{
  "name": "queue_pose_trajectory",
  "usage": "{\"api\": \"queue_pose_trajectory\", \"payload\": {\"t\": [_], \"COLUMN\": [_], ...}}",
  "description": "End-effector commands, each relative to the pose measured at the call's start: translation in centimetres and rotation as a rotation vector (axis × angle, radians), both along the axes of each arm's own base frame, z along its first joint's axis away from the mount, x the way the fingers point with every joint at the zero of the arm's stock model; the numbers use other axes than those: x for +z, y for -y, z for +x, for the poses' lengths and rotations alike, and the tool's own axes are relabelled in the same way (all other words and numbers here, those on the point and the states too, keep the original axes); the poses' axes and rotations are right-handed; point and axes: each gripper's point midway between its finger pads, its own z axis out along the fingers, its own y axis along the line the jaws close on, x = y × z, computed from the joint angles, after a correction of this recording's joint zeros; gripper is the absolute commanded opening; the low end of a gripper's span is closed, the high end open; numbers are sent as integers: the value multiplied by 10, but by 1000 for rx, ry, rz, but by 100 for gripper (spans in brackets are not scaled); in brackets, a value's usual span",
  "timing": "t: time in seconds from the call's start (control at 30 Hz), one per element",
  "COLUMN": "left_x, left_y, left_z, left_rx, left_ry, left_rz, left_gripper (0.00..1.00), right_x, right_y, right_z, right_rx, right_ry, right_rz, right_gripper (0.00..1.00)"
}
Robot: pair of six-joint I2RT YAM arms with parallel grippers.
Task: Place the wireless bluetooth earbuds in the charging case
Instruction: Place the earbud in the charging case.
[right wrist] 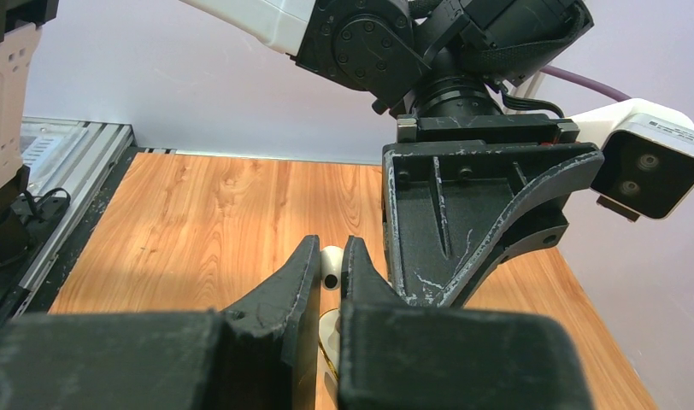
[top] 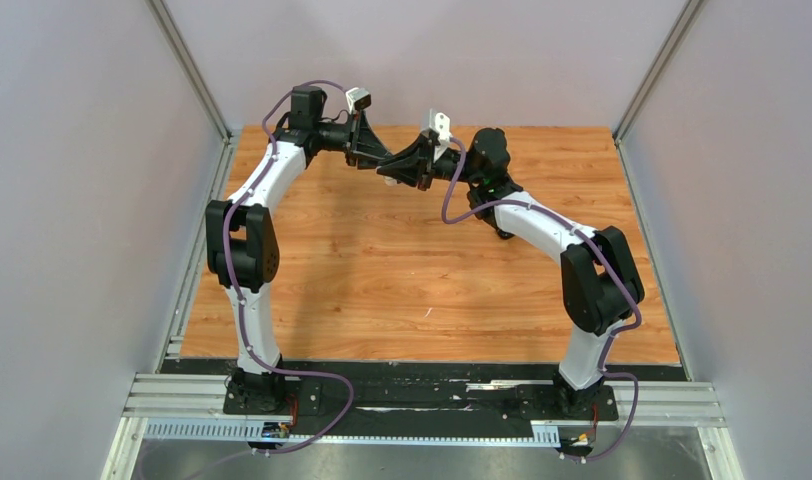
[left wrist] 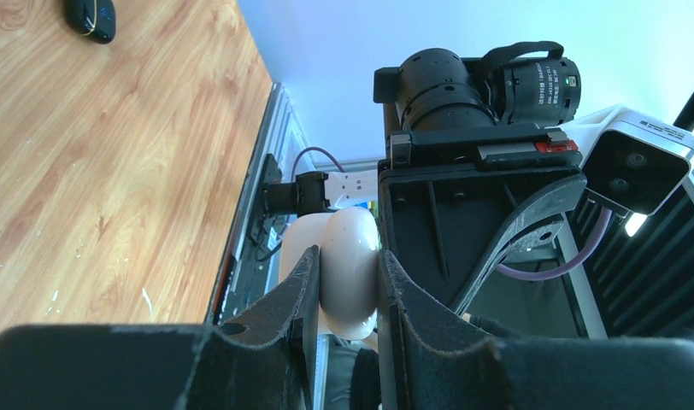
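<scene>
Left wrist: left tool [left wrist: 347, 256] clamped on white charging case [left wrist: 350, 282]; right tool [right wrist: 331, 248] pinches white earbud [right wrist: 332, 265], midair at desk's [top: 382, 260] 12 o'clock. Bud not seated; other earbuds unseen.

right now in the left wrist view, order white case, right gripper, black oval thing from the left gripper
1. white case, clamped in the left gripper
2. right gripper, just behind the case
3. black oval thing, far off on the table
</scene>
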Motion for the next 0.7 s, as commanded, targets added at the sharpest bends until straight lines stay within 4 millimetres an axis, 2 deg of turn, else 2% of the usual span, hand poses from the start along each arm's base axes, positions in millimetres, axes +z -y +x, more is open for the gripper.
{"api": "queue_pose_trajectory", "payload": {"t": [0.0,0.67], "left_x": [43,45], "left_y": [-4,-4], "left_z": [-20,-17], "left_rx": [-46,-46], "left_ry": [93,109], "left_rz": [-41,-43], "left_gripper": [0,0], "right_x": [19,23], "right_y": [3,6], "right_z": [-8,-12], "right_rx": [-2,-7], "right_ry": [64,67], "right_rz": [28,29], "right_gripper": [0,0]}}
